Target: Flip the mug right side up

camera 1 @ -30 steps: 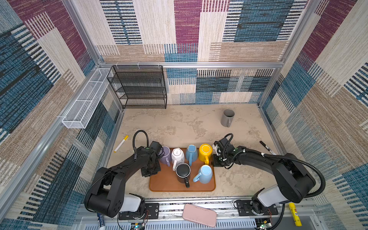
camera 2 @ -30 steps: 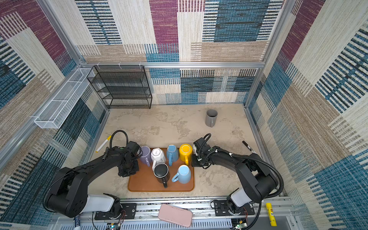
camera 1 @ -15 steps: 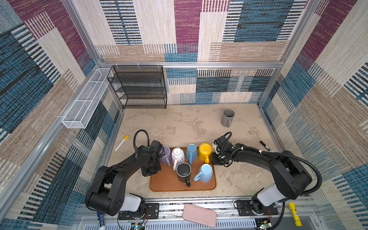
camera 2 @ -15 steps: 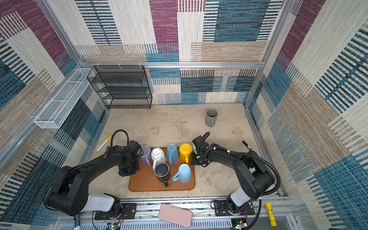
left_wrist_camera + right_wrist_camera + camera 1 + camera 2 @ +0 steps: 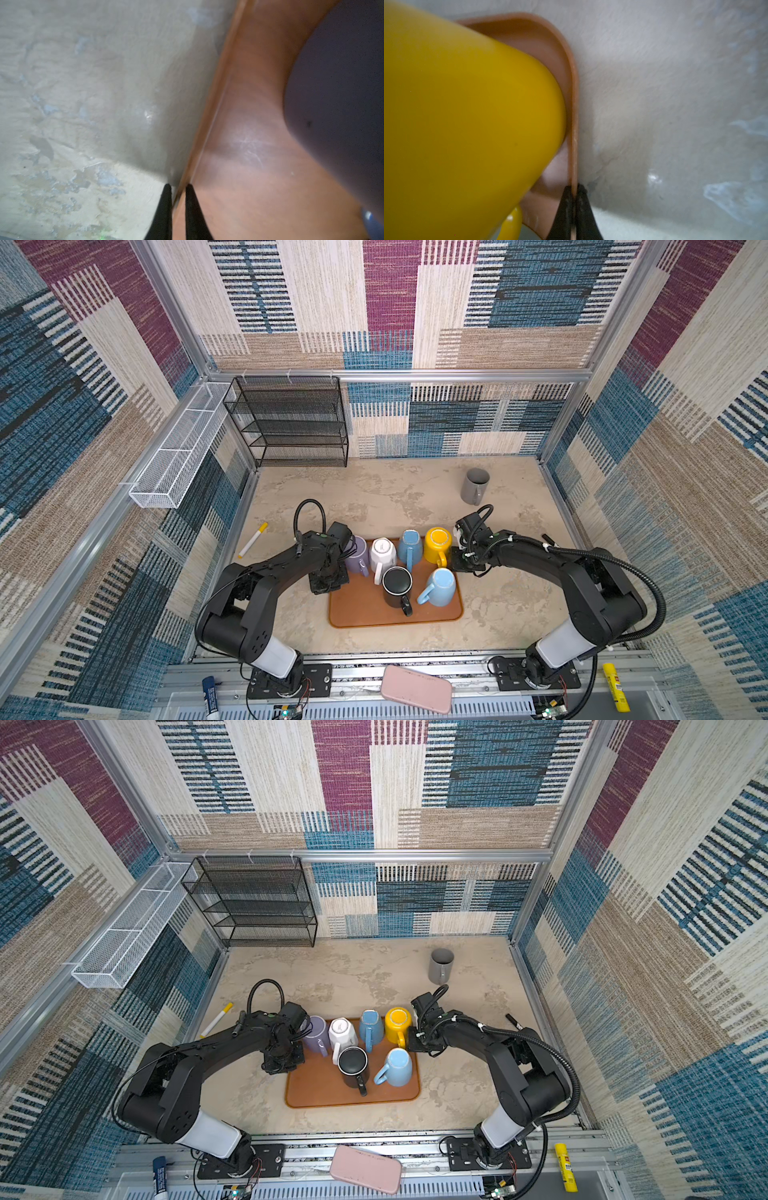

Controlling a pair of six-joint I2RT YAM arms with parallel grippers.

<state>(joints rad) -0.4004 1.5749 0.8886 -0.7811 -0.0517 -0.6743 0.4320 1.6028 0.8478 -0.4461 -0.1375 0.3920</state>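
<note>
Everywhere patchwork walls (image 5: 374, 302); mottled tabletop (image 5: 374, 497); left tool (image 5: 178, 186), right tool (image 5: 574, 187) tight on tray (image 5: 361, 614).

The tray (image 5: 374, 610) is plain orange-brown. In a top view, upper row, left to right: lilac mug (image 5: 356, 558), white mug (image 5: 382, 551), back light-blue mug (image 5: 410, 547), yellow mug (image 5: 436, 545). Lower row: black mug (image 5: 397, 585), front light-blue mug (image 5: 441, 588). Upper right: grey mug (image 5: 473, 485). The worktop (image 5: 374, 497) is mottled beige. The walls (image 5: 390, 302) are a striped blue, maroon and cream patchwork.
</note>
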